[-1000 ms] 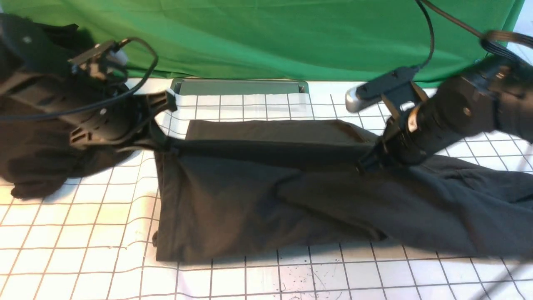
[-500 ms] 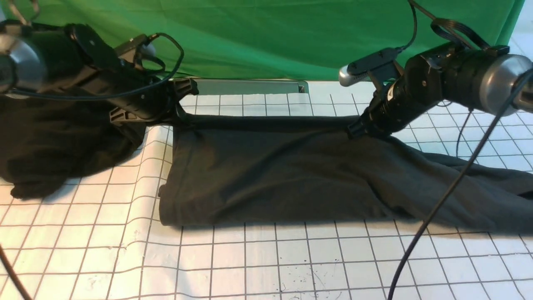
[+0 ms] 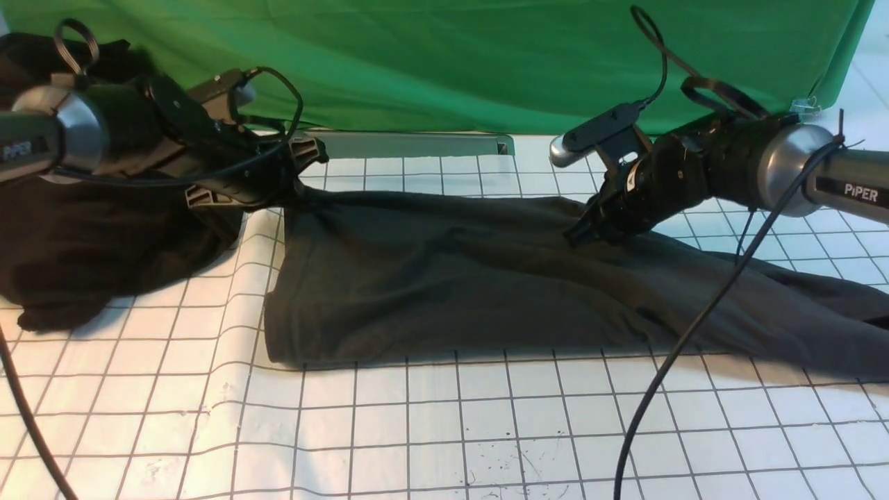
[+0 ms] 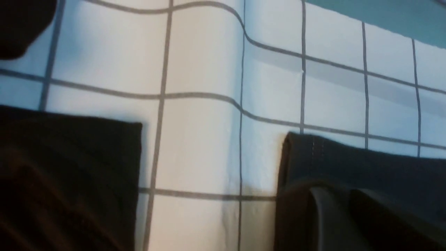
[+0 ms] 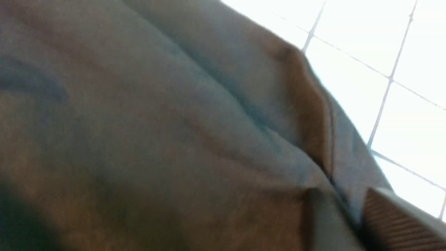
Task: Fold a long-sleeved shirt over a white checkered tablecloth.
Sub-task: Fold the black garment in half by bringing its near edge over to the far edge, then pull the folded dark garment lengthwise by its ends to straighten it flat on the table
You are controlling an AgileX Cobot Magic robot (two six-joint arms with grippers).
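While I'm standing here watching, the shirt point(image 3: 444, 278) lies flat across the middle of the tablecloth point(image 3: 486, 430). It makes a wide dark grey band that starts left of centre and trails off past the right edge. No print shows on the side facing up.

The left claw point(image 3: 305, 167) sits low at the shirt's far left corner, right against the cloth. From its wrist camera I can see one of its fingers point(image 4: 324, 216) with the hemmed corner point(image 4: 348, 164) bunched around it. Honestly I can't tell whether it's pinching the cloth or spread apart.

The right claw point(image 3: 580, 235) is down on the shirt's far edge, right of centre. Up close its ribbed pad point(image 5: 393, 223) sits beside a fold of the hem point(image 5: 313, 115). Same deal, I can't make out if the cloth is gripped or the claw is just lying on it.

A separate black heap of cloth point(image 3: 83, 257) sits off to the left, just beside the shirt but not touching it. A green cloth point(image 3: 444, 62) hangs along the far side. A black cable point(image 3: 667, 389) dangles from the right arm across the near right part of the table.
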